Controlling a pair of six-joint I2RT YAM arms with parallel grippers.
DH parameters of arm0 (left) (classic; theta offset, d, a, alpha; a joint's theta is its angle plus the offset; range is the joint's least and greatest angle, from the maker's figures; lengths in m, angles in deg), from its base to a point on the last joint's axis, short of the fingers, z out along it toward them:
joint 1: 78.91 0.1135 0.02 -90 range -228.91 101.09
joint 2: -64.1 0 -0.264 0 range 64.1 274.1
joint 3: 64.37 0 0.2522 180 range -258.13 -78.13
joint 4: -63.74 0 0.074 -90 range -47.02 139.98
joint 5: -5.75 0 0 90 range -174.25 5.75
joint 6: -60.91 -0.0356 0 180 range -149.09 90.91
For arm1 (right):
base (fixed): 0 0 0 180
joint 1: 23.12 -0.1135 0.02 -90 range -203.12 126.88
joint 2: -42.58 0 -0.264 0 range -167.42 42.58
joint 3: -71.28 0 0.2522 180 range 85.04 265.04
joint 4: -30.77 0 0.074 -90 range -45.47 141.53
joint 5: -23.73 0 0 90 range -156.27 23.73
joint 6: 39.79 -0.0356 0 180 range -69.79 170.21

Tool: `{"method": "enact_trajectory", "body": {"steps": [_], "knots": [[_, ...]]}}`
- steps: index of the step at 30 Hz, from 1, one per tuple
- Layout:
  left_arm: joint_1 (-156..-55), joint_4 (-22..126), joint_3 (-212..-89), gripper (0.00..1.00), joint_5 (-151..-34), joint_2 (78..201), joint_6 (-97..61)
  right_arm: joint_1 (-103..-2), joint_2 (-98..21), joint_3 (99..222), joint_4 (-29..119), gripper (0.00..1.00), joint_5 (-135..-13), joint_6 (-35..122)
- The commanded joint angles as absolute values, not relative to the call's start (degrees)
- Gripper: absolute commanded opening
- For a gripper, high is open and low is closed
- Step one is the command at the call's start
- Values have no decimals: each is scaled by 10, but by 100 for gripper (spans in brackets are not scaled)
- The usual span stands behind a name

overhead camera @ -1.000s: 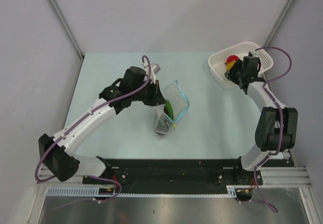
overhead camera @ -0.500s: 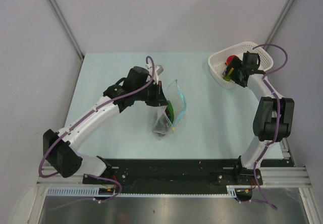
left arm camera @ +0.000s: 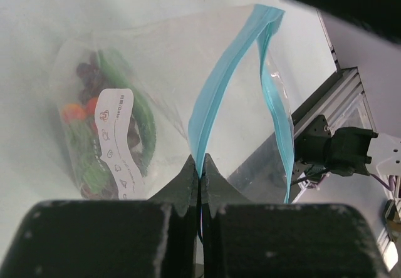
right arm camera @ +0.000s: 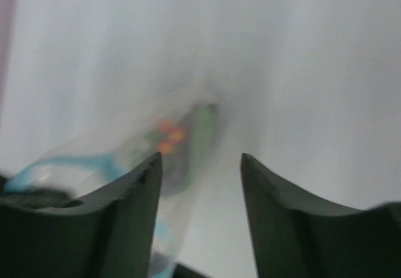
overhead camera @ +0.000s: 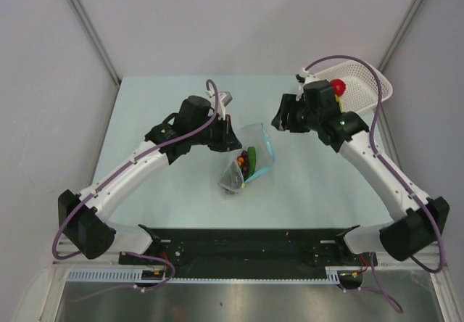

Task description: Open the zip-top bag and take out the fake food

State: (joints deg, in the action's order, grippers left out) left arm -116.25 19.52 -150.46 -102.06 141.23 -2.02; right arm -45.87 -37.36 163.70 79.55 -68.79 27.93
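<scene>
The pale tabletop [overhead camera: 159, 104] carries everything here. The left arm [overhead camera: 138, 166] reaches from its base at the near left toward the centre, and the right arm [overhead camera: 377, 170] sweeps from the near right to just right of centre.

A white mesh basket [overhead camera: 362, 83] sits at the far right corner, partly hidden behind the right arm.

The zip-top bag [overhead camera: 250, 159] stands near the middle of the tabletop, its bottom resting on the surface and its mouth held up. In the left wrist view, the light blue zip strip [left arm camera: 232, 90] splits into two separate bands, so the mouth gapes open. The left gripper [left arm camera: 199, 168] has its fingers pressed together on the near band of that strip, pinching the bag's edge. From above, this gripper [overhead camera: 230, 137] sits at the bag's left side.

The right gripper [overhead camera: 281, 119] hovers just right of the bag's mouth, apart from it. Its wrist view is blurred, yet the right gripper's [right arm camera: 199, 159] fingers are plainly spread with nothing gripped between them.

The fake food [left arm camera: 100, 134] lies bunched at the bag's bottom: dark purple, green and orange-red pieces behind the clear plastic. A white label [left arm camera: 119, 140] runs across the bag wall in front of them.

A red apple [overhead camera: 338, 86] rests in the basket.
</scene>
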Motion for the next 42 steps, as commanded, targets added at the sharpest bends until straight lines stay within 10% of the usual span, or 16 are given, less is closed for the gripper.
{"method": "enact_trajectory", "body": {"steps": [1, 10, 42], "knots": [[-1160, 234, -1505, 0, -1027, 1397, -8, -556, -308, 1651, 834, 49, -664, 265], [-1160, 237, -1519, 0, -1030, 1399, 4, -686, -355, 1651, 781, 26, -618, 209], [-1201, 240, -1457, 0, -966, 1423, 0, -658, -584, 1550, 689, 38, -616, 206]]}}
